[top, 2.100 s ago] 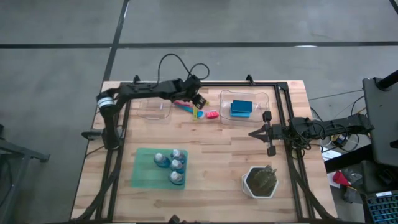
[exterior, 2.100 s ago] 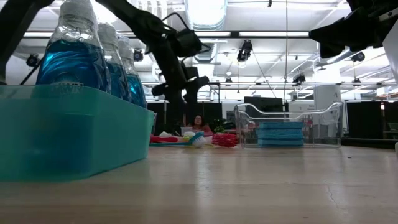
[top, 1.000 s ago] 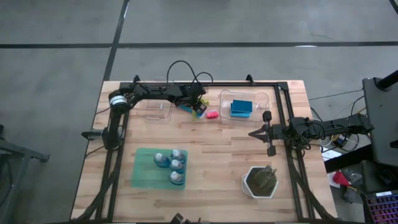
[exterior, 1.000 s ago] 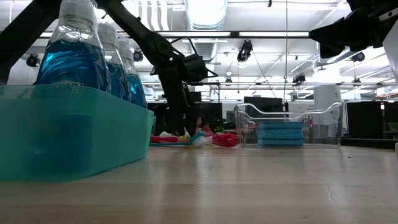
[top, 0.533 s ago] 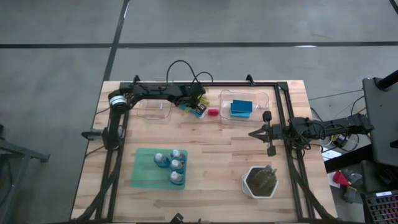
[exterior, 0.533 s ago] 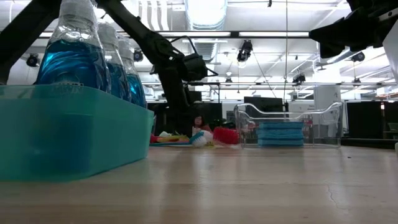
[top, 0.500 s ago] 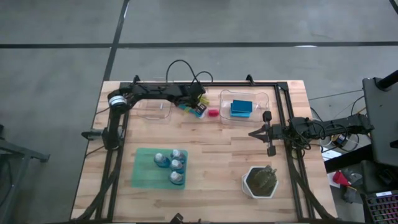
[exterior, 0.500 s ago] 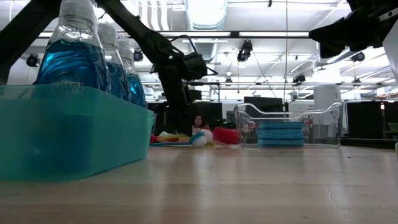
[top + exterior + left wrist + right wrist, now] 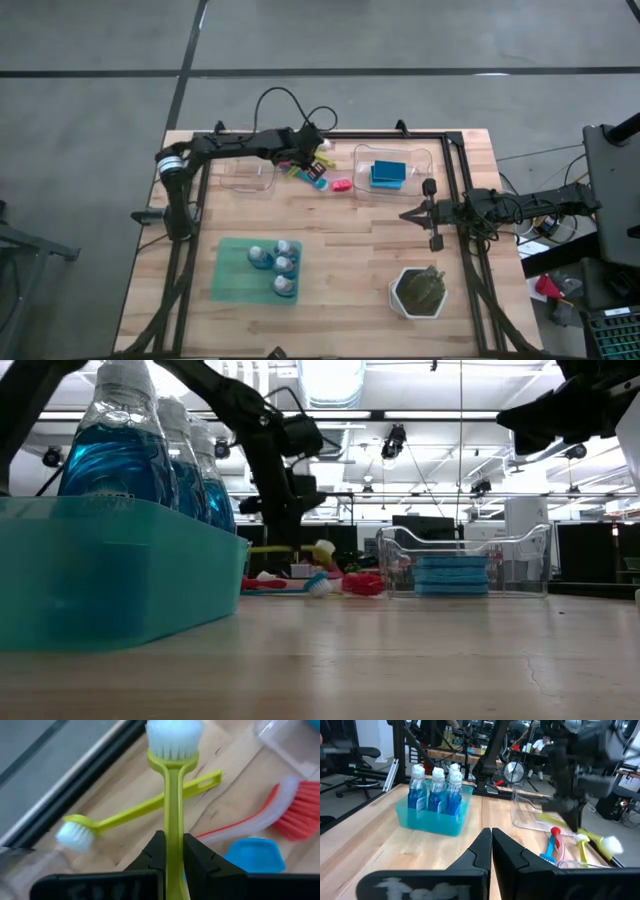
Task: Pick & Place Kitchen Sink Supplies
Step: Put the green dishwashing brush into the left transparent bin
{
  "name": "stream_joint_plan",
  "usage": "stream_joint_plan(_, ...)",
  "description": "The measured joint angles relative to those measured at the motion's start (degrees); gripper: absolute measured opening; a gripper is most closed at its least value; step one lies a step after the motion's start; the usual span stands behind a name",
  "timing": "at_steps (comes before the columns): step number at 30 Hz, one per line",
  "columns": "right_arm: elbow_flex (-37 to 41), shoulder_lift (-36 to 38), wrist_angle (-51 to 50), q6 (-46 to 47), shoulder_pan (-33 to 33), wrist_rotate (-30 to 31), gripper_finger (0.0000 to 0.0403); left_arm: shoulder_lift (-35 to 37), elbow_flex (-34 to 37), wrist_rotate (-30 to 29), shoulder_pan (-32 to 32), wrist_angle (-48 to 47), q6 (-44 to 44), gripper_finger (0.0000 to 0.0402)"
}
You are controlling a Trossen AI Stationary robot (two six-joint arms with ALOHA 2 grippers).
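Now the left pincer (image 9: 170, 862) clamps a yellow-green brush (image 9: 173, 810) above another brush (image 9: 130, 813) and a pink brush (image 9: 280, 802).

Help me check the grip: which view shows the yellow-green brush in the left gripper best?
The left wrist view: the held brush fills it, handle pinched in the left gripper. The low view shows it lifted off the table, the high view only a speck.

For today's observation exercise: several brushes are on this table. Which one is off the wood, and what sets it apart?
The yellow-green brush clamped in the left end effector, raised above the table. A second yellow-green brush, the pink brush and the blue brush lie flat on the wood.
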State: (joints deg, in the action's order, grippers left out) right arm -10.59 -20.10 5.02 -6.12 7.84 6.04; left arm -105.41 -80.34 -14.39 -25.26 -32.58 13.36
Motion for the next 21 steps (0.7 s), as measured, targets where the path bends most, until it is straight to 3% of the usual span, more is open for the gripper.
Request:
stream_joint_plan(10, 0.0, 0.02, -0.16, -0.02, 0.0, 0.0, 0.0008, 11.36, 0.0, -0.8, 0.0, -7.39, -1.11, 0.0044)
stream_joint_plan(21, 0.0, 0.05, -0.16, 0.1, 0.02, 0.0, 0.0008, 24.24, 3.17, -11.24, -0.48, -17.31, 1.36, 0.0049)
